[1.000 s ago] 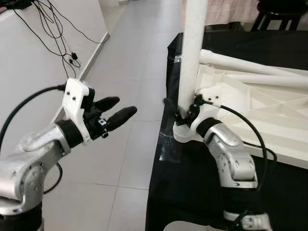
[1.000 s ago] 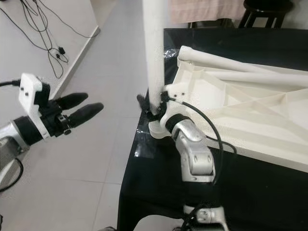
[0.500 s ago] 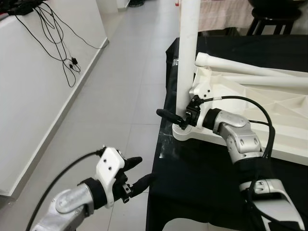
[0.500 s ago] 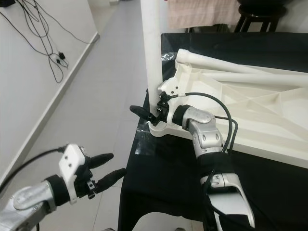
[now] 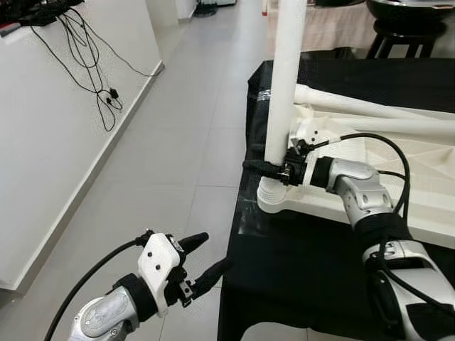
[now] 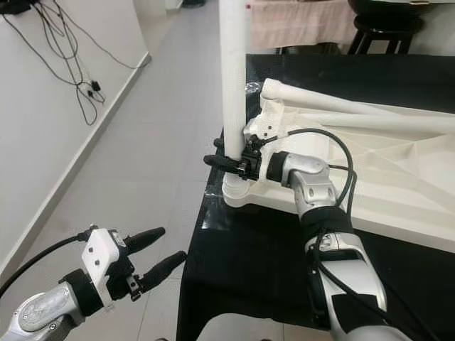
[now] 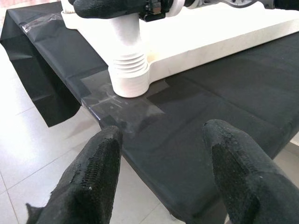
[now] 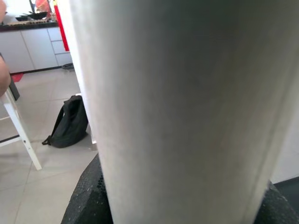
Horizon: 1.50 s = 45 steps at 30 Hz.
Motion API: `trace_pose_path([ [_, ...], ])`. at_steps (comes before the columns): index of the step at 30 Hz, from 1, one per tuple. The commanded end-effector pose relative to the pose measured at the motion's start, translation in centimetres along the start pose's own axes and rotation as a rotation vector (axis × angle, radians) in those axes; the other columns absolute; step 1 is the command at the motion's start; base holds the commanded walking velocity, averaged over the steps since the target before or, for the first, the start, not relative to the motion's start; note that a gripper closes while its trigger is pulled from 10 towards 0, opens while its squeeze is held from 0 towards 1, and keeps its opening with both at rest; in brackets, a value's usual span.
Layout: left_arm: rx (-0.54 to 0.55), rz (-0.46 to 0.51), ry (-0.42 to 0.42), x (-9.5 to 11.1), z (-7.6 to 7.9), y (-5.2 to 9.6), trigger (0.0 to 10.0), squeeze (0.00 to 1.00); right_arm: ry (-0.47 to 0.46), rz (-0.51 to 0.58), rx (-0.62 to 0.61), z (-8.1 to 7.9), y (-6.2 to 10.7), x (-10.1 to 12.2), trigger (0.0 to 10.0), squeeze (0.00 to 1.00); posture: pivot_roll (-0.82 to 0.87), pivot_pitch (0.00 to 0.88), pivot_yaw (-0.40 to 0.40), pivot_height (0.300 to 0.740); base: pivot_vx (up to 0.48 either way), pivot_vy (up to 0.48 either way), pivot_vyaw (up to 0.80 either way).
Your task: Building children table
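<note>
Head views: black-covered worktop carries the upturned white tabletop, its corner near the worktop's left edge. One white leg stands upright in the corner socket; two more legs lie across the tabletop. Right gripper at the leg's base, jaws pinching the upright leg just above the socket. Left gripper low over the tiled floor, beside the worktop's edge, jaws spread, holding nothing. White wall with dangling black cables along the left; open floor between wall and worktop. Dark stool beyond the far edge.

Left wrist view: spread fingers face the worktop's edge; ribbed socket collar stands on a clear tape patch.

Right wrist view: leg close up between the jaws; black backpack on the floor behind.
</note>
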<state>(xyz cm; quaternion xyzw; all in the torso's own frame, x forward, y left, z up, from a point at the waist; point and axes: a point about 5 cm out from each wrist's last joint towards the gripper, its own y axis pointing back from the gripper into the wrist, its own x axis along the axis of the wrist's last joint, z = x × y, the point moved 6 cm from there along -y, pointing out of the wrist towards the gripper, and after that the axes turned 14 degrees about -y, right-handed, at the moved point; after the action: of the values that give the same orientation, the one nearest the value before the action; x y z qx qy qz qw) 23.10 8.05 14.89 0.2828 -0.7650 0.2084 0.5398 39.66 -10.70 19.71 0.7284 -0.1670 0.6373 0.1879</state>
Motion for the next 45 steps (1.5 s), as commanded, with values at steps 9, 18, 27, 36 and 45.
trace_pose_path([
  [9, 0.001, 0.018, 0.019, -0.1, 0.4, 0.6, 10.0, 0.00, -0.118, -0.014, -0.581, 0.7, 3.0, -5.9, 0.0, 0.00, 0.01, 0.140, 0.016, 0.740, 0.000, 0.000, 0.00],
  [18, -0.015, 0.032, 0.033, -0.3, 0.0, 0.1, 10.0, 0.00, -0.122, -0.007, -0.872, -2.8, 6.4, -8.5, 0.0, 0.00, -0.02, 0.133, 0.052, 0.740, 0.000, 0.000, 0.00],
  [27, 0.020, 0.034, 0.026, -0.5, -0.7, -0.1, 10.0, 0.00, -0.173, 0.066, -0.787, -3.2, 5.1, -6.6, 10.0, 1.00, -0.01, 0.119, 0.056, 0.740, 0.000, 0.000, 0.00],
  [36, 0.016, 0.039, 0.025, -0.7, -0.8, -0.7, 10.0, 0.00, -0.097, 0.123, -0.309, -3.8, 2.1, -1.5, 10.0, 0.00, 0.01, 0.097, 0.050, 0.740, 0.000, 0.000, 0.00],
  [45, 0.005, 0.044, 0.030, -0.9, -0.5, -1.2, 10.0, 0.00, 0.022, -0.060, -0.029, -2.9, 1.3, -1.7, 10.0, 0.00, 0.02, 0.083, 0.035, 0.740, 0.000, 0.000, 0.00],
])
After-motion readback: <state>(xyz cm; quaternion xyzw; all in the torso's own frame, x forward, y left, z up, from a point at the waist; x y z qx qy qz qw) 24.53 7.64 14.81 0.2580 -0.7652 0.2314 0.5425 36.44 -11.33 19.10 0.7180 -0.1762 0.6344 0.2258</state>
